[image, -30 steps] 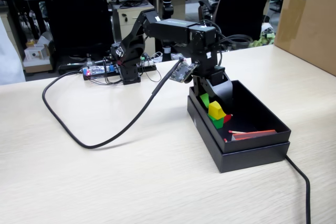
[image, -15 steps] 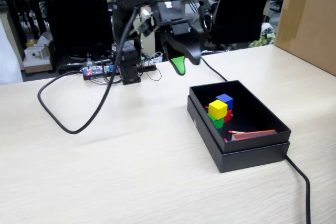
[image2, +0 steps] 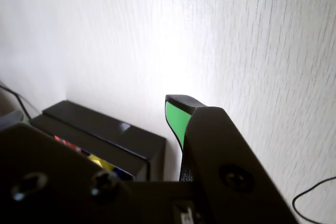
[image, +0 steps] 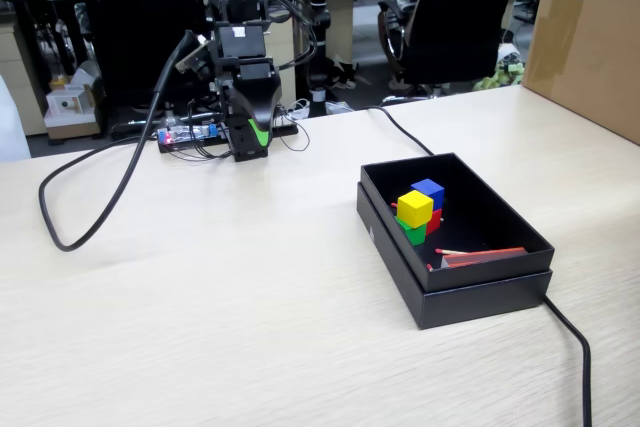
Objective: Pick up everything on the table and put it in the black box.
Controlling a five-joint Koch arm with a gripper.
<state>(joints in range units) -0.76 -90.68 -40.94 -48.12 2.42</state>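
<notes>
Folded back since half a second ago, the arm has left the space above the black box (image: 455, 232) and now sits tucked at its base at the far left of the counter (image: 250, 317), with the jaws (image: 256, 135) pointing down, well apart from the box. Only one green-faced tip shows in either view, so I cannot tell how far the jaws stand open; nothing is seen in them.

Pale wood grain covers the counter, which a thick black cable (image: 95, 212) loops across at the left. Beyond it stand black office chairs (image: 135, 22) and desks, and a big brown carton (image: 590, 37) at the far right.

Inside the box the cubes are heaped together: the yellow cube (image: 415, 207) on the green cube (image: 413, 234), with the blue cube (image: 430, 190) just behind on the red cube (image: 434, 220). Thin red-tipped sticks (image: 480, 255) lie at the box's near end.
</notes>
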